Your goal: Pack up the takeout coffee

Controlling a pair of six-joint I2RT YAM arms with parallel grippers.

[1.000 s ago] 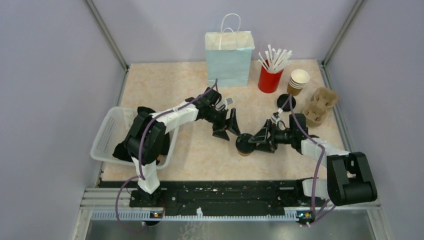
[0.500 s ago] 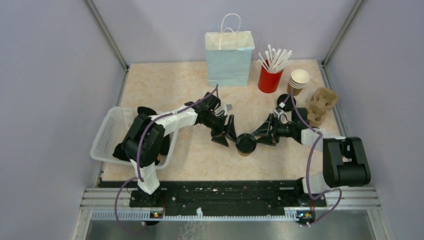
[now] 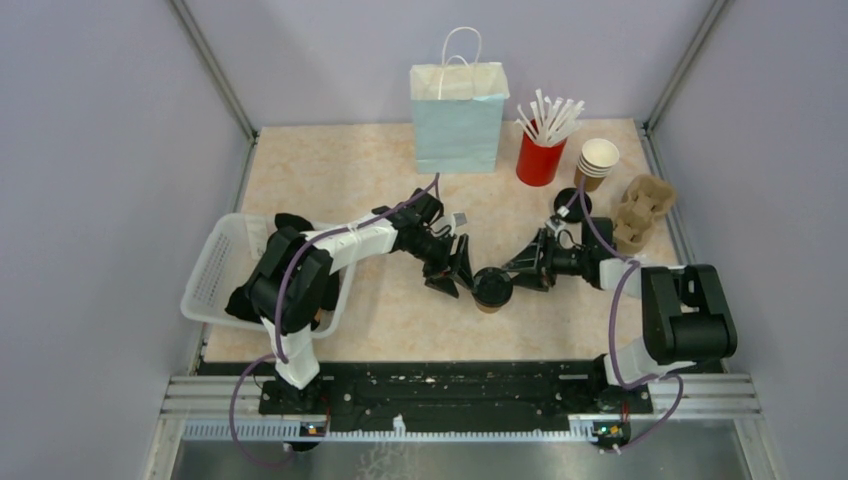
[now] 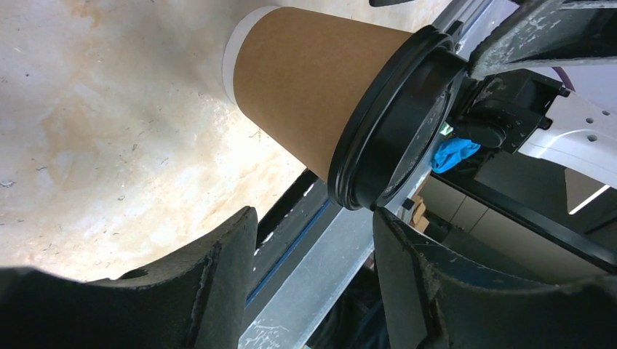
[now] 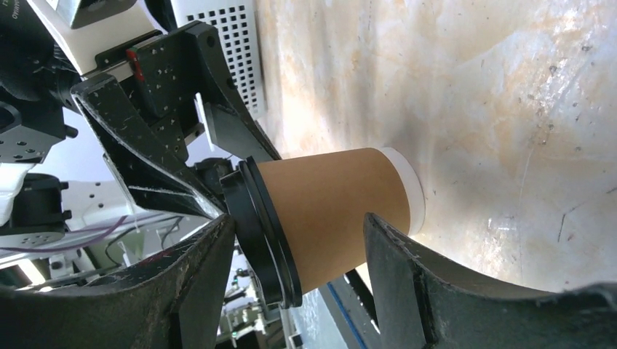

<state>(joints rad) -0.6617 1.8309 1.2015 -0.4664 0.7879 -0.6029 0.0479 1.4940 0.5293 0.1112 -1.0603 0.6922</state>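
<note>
A brown kraft coffee cup with a black lid (image 3: 492, 288) stands on the table between my two grippers. My left gripper (image 3: 456, 272) is open just left of it. In the left wrist view the cup (image 4: 313, 80) lies beyond the open gripper (image 4: 313, 233), and one fingertip (image 4: 385, 225) is near the lid's rim (image 4: 393, 123). My right gripper (image 3: 526, 272) is open just right of the cup. In the right wrist view the cup (image 5: 327, 203) sits at the mouth of the open gripper (image 5: 298, 218), with the fingertips overlapping the lid and the cup's side.
A pale blue paper bag (image 3: 458, 118) stands at the back. To its right are a red cup of white straws (image 3: 540, 158), a stack of lidless kraft cups (image 3: 597, 162), a loose black lid (image 3: 575, 206) and a cardboard cup carrier (image 3: 640, 210). A white plastic basket (image 3: 212, 275) sits at the left edge.
My right gripper has moved a little toward the back of the table and slightly down. My left gripper has moved down and closer to the cup.
</note>
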